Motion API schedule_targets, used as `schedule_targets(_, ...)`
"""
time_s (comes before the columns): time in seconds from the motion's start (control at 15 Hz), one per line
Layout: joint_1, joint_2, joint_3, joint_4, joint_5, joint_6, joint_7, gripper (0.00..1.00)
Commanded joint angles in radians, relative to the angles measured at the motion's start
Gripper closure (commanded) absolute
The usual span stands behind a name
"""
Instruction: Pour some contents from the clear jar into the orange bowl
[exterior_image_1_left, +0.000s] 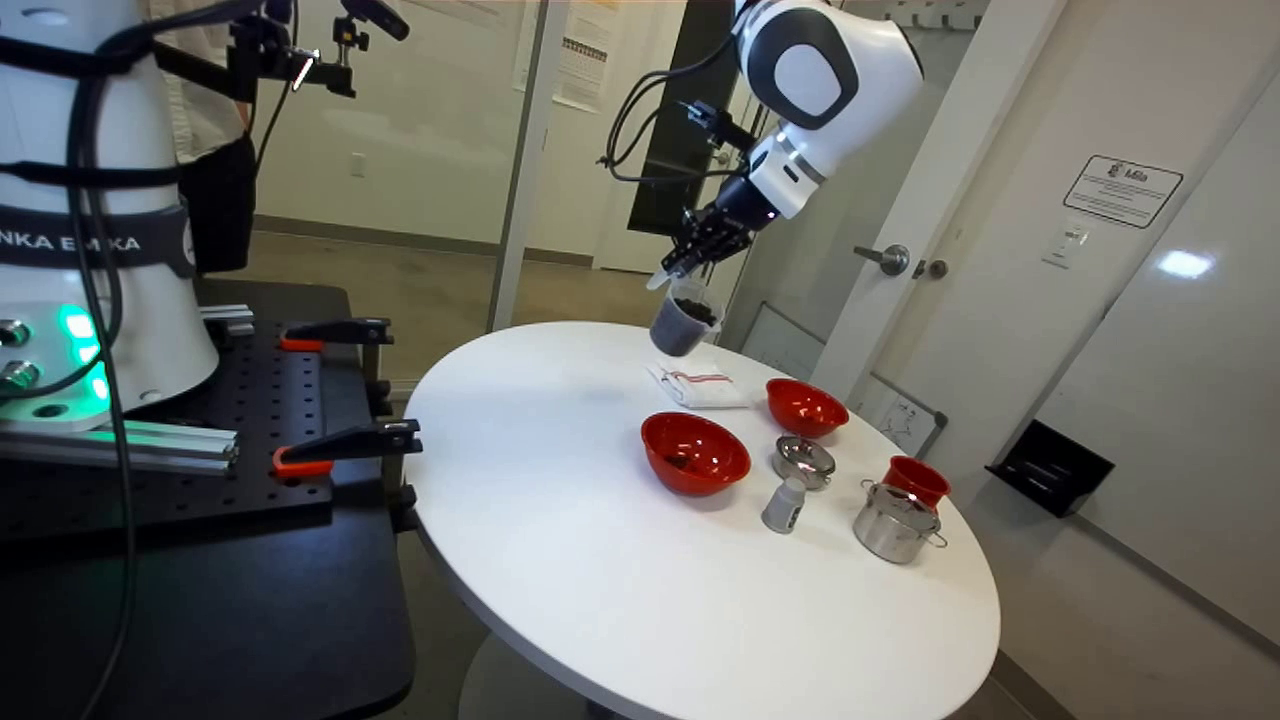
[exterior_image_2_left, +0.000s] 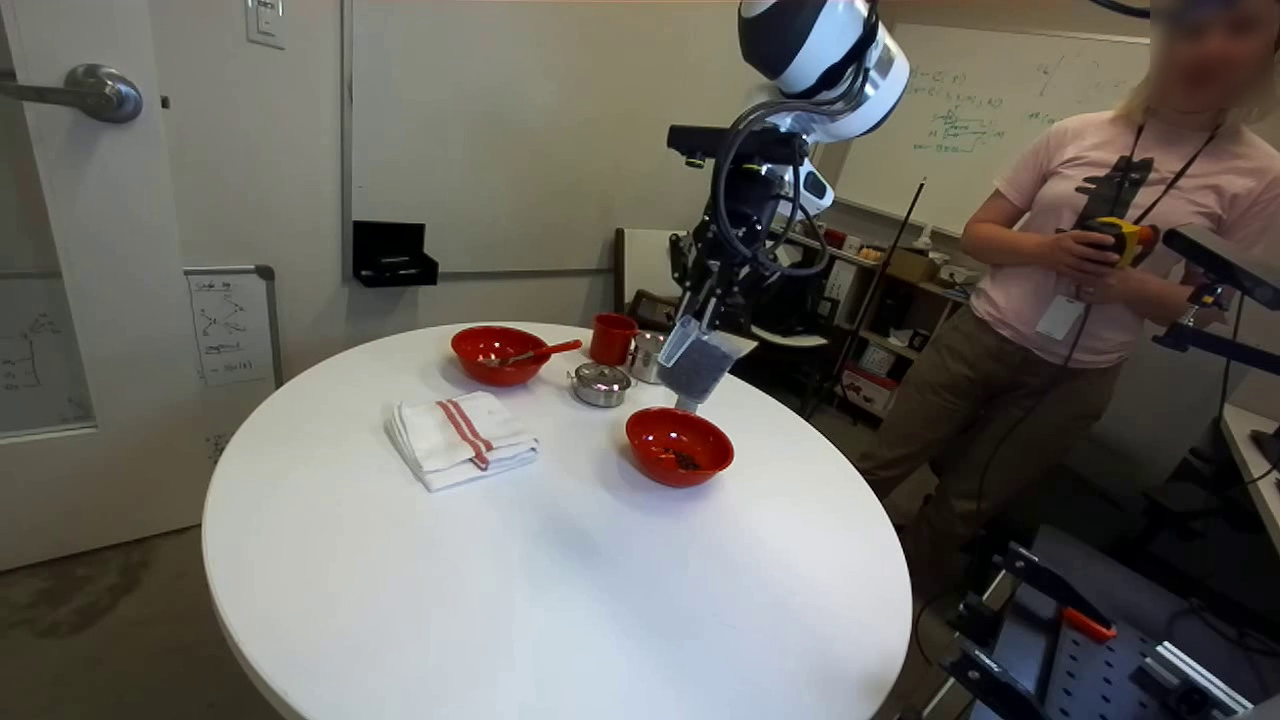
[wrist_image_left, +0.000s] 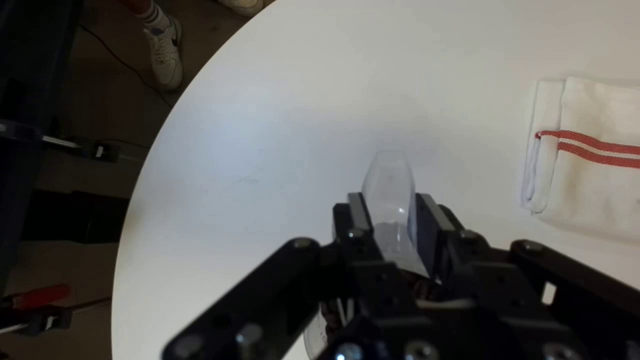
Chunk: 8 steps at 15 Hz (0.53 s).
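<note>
My gripper (exterior_image_1_left: 685, 270) is shut on the handle of the clear jar (exterior_image_1_left: 676, 332) and holds it in the air, tilted. The jar holds dark contents and also shows in an exterior view (exterior_image_2_left: 695, 370). In the wrist view the clear handle (wrist_image_left: 392, 180) lies between the fingers; the body is mostly hidden behind the gripper. The orange bowl looks red. It stands on the table in both exterior views (exterior_image_1_left: 695, 455) (exterior_image_2_left: 680, 450), with a few dark bits inside. The jar is above and apart from it. The bowl is out of the wrist view.
A folded towel (exterior_image_2_left: 465, 440) lies on the round white table (exterior_image_2_left: 560, 600). A red bowl with a spoon (exterior_image_2_left: 495, 345), small metal dish (exterior_image_1_left: 803, 460), grey shaker (exterior_image_1_left: 784, 506), metal pot (exterior_image_1_left: 893, 525) and red mug (exterior_image_1_left: 915, 478) stand near. A person (exterior_image_2_left: 1100, 250) stands beyond the table.
</note>
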Motion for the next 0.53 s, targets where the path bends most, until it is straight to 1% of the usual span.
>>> schedule_targets(0.0,0.013,0.049,-0.007,0.051,0.033,-0.043,-0.022,0.93)
schedule_targets(0.33,-0.001,0.182,-0.004,0.176,0.075,-0.107,-0.009,0.93)
schedule_targets(0.47,-0.021,0.233,0.002,0.238,0.103,-0.161,-0.016,0.93)
